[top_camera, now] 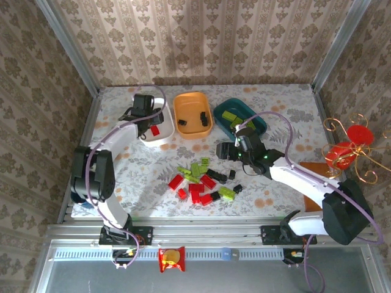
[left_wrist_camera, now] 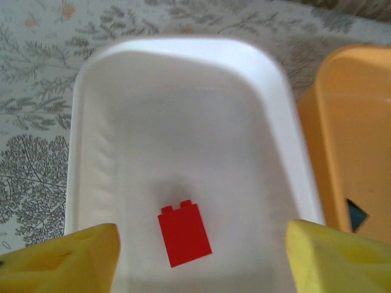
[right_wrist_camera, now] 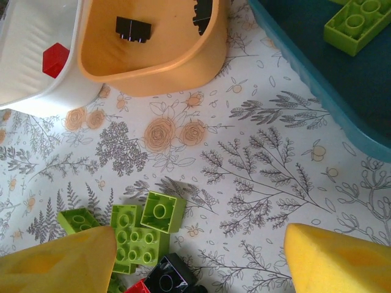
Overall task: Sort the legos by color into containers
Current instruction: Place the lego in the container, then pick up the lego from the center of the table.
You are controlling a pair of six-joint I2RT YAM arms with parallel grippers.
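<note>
Left tool [left_wrist_camera: 200, 224] gapes above 1 red lego [left_wrist_camera: 184, 237].

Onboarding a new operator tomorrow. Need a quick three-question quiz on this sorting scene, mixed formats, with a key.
1. True or false: the orange tray holds black bricks.
2. The brick lying in the white tray under the left gripper is: A lime green, B red, C black.
3. Fill in: the lime green bricks already sorted lie in the ___ tray.

Key:
1. True.
2. B, a single red brick.
3. The dark teal tray.
</note>
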